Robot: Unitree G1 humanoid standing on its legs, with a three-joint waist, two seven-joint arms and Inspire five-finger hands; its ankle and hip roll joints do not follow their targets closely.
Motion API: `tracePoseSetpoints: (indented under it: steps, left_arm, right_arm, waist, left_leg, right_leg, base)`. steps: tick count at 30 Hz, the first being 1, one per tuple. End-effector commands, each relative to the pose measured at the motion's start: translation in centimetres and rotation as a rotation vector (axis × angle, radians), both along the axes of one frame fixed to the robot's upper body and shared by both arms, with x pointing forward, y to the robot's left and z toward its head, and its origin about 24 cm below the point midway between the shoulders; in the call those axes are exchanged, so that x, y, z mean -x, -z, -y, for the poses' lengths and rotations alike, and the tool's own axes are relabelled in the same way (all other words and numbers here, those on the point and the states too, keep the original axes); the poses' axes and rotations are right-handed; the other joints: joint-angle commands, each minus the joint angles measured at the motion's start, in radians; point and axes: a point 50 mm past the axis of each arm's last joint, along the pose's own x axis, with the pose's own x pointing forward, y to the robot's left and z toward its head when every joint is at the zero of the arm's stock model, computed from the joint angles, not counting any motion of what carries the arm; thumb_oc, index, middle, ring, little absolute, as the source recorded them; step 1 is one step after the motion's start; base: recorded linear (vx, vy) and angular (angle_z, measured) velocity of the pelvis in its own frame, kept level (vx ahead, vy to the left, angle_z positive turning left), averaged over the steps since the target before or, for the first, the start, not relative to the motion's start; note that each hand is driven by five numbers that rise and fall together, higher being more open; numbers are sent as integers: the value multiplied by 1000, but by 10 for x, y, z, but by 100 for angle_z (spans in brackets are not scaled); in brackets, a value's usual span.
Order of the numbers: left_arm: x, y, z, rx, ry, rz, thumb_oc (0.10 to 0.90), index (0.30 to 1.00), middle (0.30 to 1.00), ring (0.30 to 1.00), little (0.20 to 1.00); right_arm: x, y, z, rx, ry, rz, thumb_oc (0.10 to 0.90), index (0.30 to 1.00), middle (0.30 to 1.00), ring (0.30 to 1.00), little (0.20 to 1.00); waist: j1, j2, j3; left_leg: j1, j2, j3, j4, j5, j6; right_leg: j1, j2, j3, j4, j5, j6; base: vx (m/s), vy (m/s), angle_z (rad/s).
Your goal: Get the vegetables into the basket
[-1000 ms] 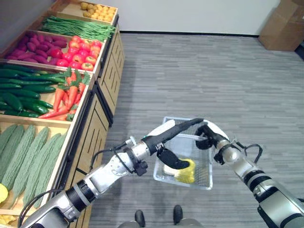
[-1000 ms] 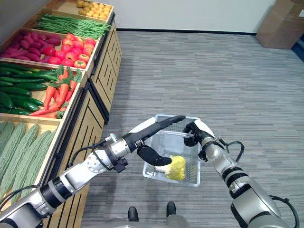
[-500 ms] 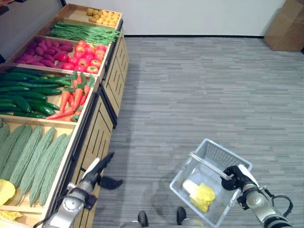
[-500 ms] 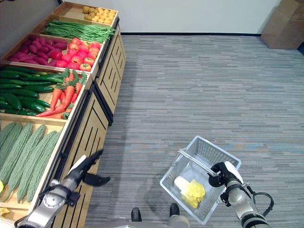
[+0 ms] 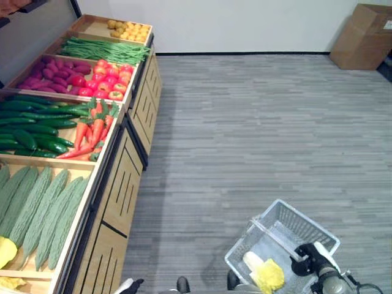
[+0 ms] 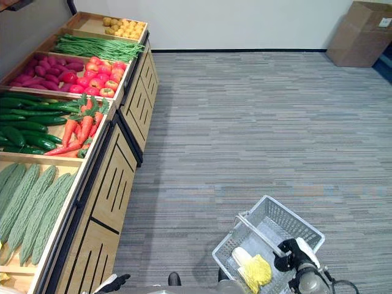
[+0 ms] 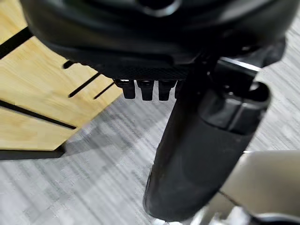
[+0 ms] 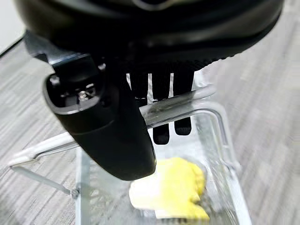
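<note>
A grey plastic basket [image 5: 299, 222] hangs low at my right side, just above the grey floor. My right hand [image 5: 310, 260] is shut on the basket's handle [image 8: 187, 99], with its fingers curled over the bar in the right wrist view. Inside the basket lies a yellow leafy vegetable [image 6: 255, 270] with a pale stalk end, also in the right wrist view as the yellow vegetable [image 8: 177, 186]. My left hand [image 6: 114, 282] hangs open and holds nothing at the bottom edge, beside the wooden stand's front [image 7: 42, 93].
A long wooden produce stand [image 5: 125, 177] runs along my left. It holds bitter gourds [image 5: 43, 205], cucumbers [image 5: 33, 125], carrots [image 5: 92, 128], red peppers [image 5: 104, 79], purple sweet potatoes [image 5: 49, 73], green beans [image 5: 104, 50] and potatoes [image 5: 127, 28]. A cardboard box [image 5: 362, 35] stands far right.
My left hand has drawn out of the basket and dropped to the lower left. The right hand and basket have sunk to the lower right. The camera has shifted too.
</note>
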Motion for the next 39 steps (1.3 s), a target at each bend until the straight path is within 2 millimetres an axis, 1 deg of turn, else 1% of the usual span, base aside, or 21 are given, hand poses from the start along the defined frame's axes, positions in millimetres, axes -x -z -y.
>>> tracePoseSetpoints:
  steps: [1,5,10,12,14,15,16,18,19,21,23,25,28,32,33,34,35,36,37,38,39]
  left_arm:
    - [-26,-12,-28,-114,-4,87,900,1000,1000,1000,1000]
    - [-21,-8,-20,-75,-83,95,900,1000,1000,1000,1000]
    - [-34,-10,-14,-54,-109,151,900,1000,1000,1000,1000]
    - [-44,-13,-16,-53,-122,190,900,1000,1000,1000,1000]
    - [-50,-15,-17,-58,-105,204,900,1000,1000,1000,1000]
    - [-50,-15,-17,-58,-105,204,900,1000,1000,1000,1000]
    - [-56,-17,-17,-59,-76,221,900,1000,1000,1000,1000]
    - [-56,-18,-17,-61,-77,222,900,1000,1000,1000,1000]
    - [-56,-18,-19,-64,-90,220,900,1000,1000,1000,1000]
    - [-56,-18,-19,-63,-90,220,900,1000,1000,1000,1000]
    - [-54,-18,-24,-66,-180,225,900,1000,1000,1000,1000]
    - [-54,-17,-23,-52,-219,226,900,1000,1000,1000,1000]
    - [-55,-16,-19,-43,-209,221,900,1000,1000,1000,1000]
    - [-53,-13,-10,-9,-260,224,900,1000,1000,1000,1000]
    - [-53,-12,-8,-2,-271,228,900,1000,1000,1000,1000]
    - [-56,-12,-5,6,-280,236,900,1000,1000,1000,1000]
    - [-56,-12,-5,6,-280,236,900,1000,1000,1000,1000]
    - [-63,-14,-3,13,-274,261,900,1000,1000,1000,1000]
    - [-63,-14,-3,13,-274,261,900,1000,1000,1000,1000]
    - [-68,-15,-2,20,-277,277,900,1000,1000,1000,1000]
    - [-77,-18,-2,17,-276,308,900,1000,1000,1000,1000]
  right_arm:
    - [-47,-27,7,11,1,237,400,300,300,300,300]
    - [-34,-16,6,5,41,178,400,300,300,300,300]
    - [-29,-12,6,-5,96,170,400,300,300,300,300]
    - [-33,-12,3,-14,99,179,400,300,300,300,300]
    - [-35,-11,1,-18,100,181,400,300,300,300,300]
    - [-35,-11,1,-18,100,181,400,300,300,300,300]
    - [-43,-14,0,-15,86,198,400,300,300,300,300]
    - [-45,-15,-1,-17,82,205,400,300,300,300,300]
    - [-48,-15,-3,-22,79,211,400,300,300,300,300]
    - [-48,-15,-3,-22,78,211,400,300,300,300,300]
    - [-50,-16,-5,-33,74,226,400,300,300,300,300]
    - [-54,-18,-7,-34,70,246,400,300,300,300,300]
    - [-54,-19,-6,-30,64,241,400,300,300,300,300]
    - [-42,-19,4,-22,97,223,400,300,300,300,300]
    - [-39,-19,8,-17,108,216,400,300,300,300,300]
    - [-38,-22,14,-3,115,223,400,300,300,300,300]
    - [-38,-22,14,-3,115,223,400,300,300,300,300]
    - [-35,-26,21,13,122,227,400,300,300,300,300]
    - [-35,-26,21,13,122,227,400,300,300,300,300]
    - [-33,-27,25,23,125,228,400,300,300,300,300]
    - [-27,-29,31,39,137,221,400,300,300,300,300]
  waist:
    - [6,-66,-14]
    - [5,-69,11]
    - [6,-80,46]
    - [0,-78,79]
    - [0,-74,102]
    - [0,-74,102]
    - [2,-62,136]
    - [1,-56,147]
    - [-5,-51,159]
    - [-6,-51,160]
    - [-29,-64,161]
    - [-47,-71,159]
    - [-59,-72,149]
    - [-67,-51,117]
    - [-72,-43,116]
    - [-73,-33,116]
    - [-74,-32,115]
    - [-70,-31,126]
    - [-72,-30,124]
    - [-66,-32,136]
    - [-56,-47,159]
  left_leg:
    - [10,74,-17,0,1,-99]
    - [5,63,-12,0,1,-90]
    - [-42,48,-25,77,-35,-70]
    - [-59,38,-37,105,-50,-52]
    - [-55,30,-39,112,-61,-33]
    - [-55,30,-38,112,-61,-33]
    - [-32,24,-26,111,-73,-15]
    - [-18,23,-23,111,-80,-9]
    - [15,17,-14,105,-97,-5]
    - [18,17,-14,104,-97,-5]
    - [58,-5,-17,76,-116,-20]
    - [106,-3,-30,46,-136,-46]
    - [139,2,-43,47,-159,-59]
    - [153,45,-86,99,-190,-84]
    - [139,56,-97,130,-179,-92]
    - [106,73,-106,212,-134,-118]
    - [103,74,-108,216,-135,-118]
    - [34,89,-128,357,-38,-146]
    - [29,90,-131,362,-39,-147]
    - [-20,103,-144,460,13,-158]
    - [-103,113,-160,607,88,-161]
  right_leg:
    - [2,-110,5,20,28,106]
    - [-12,-119,11,33,28,109]
    - [-51,-140,27,119,14,110]
    - [-108,-143,48,241,22,115]
    - [-175,-149,66,372,69,121]
    - [-176,-149,67,373,69,121]
    - [-239,-157,63,501,141,124]
    - [-260,-155,61,550,140,121]
    - [-312,-163,33,564,138,121]
    - [-311,-164,33,566,136,121]
    - [-341,-130,31,365,129,119]
    - [-347,-143,21,176,165,138]
    - [-348,-124,23,168,163,135]
    - [-331,-84,4,214,100,96]
    - [-332,-68,3,235,77,84]
    - [-326,-51,-8,269,36,59]
    - [-328,-51,-10,270,35,59]
    - [-298,-30,-8,279,-5,21]
    - [-299,-30,-11,280,-6,20]
    - [-282,-20,-14,286,-30,-1]
    - [-246,-9,-14,284,-62,-39]
  base:
    - [16,31,-9]
    - [10,46,-4]
    - [-18,90,-4]
    - [-58,140,4]
    - [-36,112,-1]
    - [-20,166,5]
    - [-8,116,0]
    - [77,136,-11]
    - [137,108,-15]
    - [143,18,-10]
    - [326,-106,-12]
    - [400,-216,-18]
    - [278,-158,22]
    - [287,-222,48]
    - [350,-317,37]
    - [239,-219,25]
    - [315,-349,29]
    - [158,-215,32]
    - [215,-314,34]
    - [158,-310,33]
    - [155,-306,37]
